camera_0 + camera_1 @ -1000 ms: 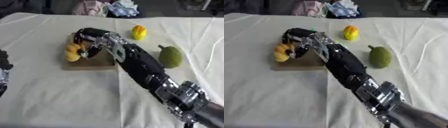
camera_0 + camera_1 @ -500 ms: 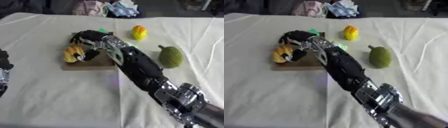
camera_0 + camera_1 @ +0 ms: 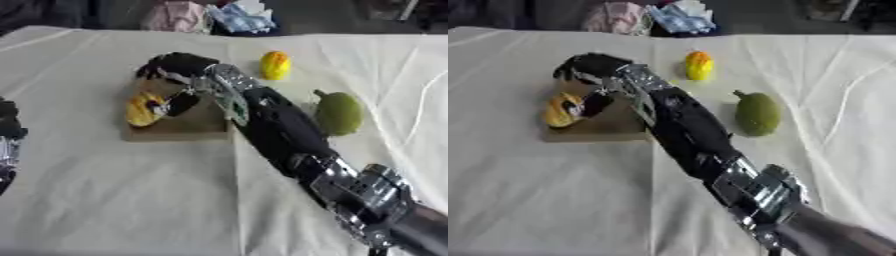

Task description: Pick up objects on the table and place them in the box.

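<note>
Right hand (image 3: pixel 175 67) is curling over the yellow object (image 3: pixel 143 108) inside the box (image 3: pixel 179 129), while a yellow fruit (image 3: pixel 275 65) and green fruit (image 3: pixel 339 113) are waiting to its right on the counter (image 3: pixel 105 190).

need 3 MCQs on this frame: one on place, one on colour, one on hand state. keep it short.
1. Where is the green fruit?
A. in the box
B. on the cloth, right of the arm
C. in the left hand

2. What colour is the fruit in the box, by the right hand?
A. yellow
B. red
C. blue

3. How is the right hand?
A. resting open at a lower corner
B. out of view
C. curled over the box

Answers:
1 B: it lies on the cloth, apart from the box.
2 A: the yellow fruit lies in the box under the fingers.
3 C: its fingers bend down over the box; whether they hold the fruit cannot be told.
</note>
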`<action>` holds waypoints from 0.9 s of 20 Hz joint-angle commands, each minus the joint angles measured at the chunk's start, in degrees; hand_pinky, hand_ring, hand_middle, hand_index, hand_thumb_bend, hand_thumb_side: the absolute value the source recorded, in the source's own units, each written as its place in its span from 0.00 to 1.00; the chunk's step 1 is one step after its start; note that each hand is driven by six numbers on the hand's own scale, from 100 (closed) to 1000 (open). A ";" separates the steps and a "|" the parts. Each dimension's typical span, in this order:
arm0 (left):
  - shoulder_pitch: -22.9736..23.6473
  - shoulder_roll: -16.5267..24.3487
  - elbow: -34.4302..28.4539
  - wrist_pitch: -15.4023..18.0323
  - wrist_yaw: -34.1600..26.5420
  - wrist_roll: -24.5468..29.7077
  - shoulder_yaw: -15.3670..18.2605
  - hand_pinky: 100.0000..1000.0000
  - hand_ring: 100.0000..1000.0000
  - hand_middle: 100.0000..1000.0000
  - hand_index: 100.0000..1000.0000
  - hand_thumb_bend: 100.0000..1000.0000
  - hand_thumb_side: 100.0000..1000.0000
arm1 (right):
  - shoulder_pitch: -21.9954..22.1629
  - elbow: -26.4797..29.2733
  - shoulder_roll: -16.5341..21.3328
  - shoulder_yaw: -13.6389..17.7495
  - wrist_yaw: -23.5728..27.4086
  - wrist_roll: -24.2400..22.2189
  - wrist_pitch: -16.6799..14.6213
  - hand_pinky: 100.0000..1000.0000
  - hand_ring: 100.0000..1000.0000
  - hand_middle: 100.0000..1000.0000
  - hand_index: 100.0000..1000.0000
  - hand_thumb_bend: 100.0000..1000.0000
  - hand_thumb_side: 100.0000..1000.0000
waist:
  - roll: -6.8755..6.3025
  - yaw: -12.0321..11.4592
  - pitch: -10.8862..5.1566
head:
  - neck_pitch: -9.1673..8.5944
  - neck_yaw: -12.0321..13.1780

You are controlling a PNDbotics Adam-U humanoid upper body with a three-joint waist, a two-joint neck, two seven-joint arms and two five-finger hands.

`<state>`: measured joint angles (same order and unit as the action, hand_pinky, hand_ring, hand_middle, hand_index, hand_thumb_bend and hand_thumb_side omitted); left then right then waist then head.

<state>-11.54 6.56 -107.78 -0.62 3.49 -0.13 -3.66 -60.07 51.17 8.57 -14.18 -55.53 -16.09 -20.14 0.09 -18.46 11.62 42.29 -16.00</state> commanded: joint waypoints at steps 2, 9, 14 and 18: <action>0.01 0.99 -0.97 -0.20 0.84 0.53 0.36 0.70 0.81 0.70 0.78 0.15 0.31 | -2.33 4.10 4.73 0.98 5.41 -4.82 1.76 0.76 0.77 0.75 0.92 0.01 0.38 | -0.06 0.48 -0.83 | -0.50 0.42; 0.77 1.29 -0.55 -0.52 1.75 0.72 0.79 0.70 0.81 0.70 0.78 0.16 0.32 | -1.88 3.70 11.59 4.84 7.77 -11.53 8.60 0.78 0.80 0.80 0.93 0.01 0.47 | 0.02 2.18 -1.34 | -0.42 1.30; 1.27 1.47 -0.30 -0.62 2.17 0.64 1.03 0.70 0.81 0.70 0.78 0.16 0.32 | -0.76 0.79 15.50 7.93 6.27 -11.75 12.37 0.79 0.81 0.83 0.94 0.03 0.46 | 0.00 3.27 -1.52 | -0.39 1.90; 1.53 1.59 -0.18 -0.65 2.34 0.62 1.09 0.70 0.81 0.70 0.78 0.16 0.32 | -0.03 -1.15 17.59 9.10 3.98 -10.70 13.95 0.82 0.83 0.87 0.96 0.07 0.44 | -0.01 3.99 -1.57 | -0.22 2.26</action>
<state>-9.78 7.08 -107.36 -1.18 5.65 0.54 -2.95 -59.00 50.00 24.07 -5.86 -50.60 -27.13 -6.81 0.09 -14.44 11.55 42.28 -14.00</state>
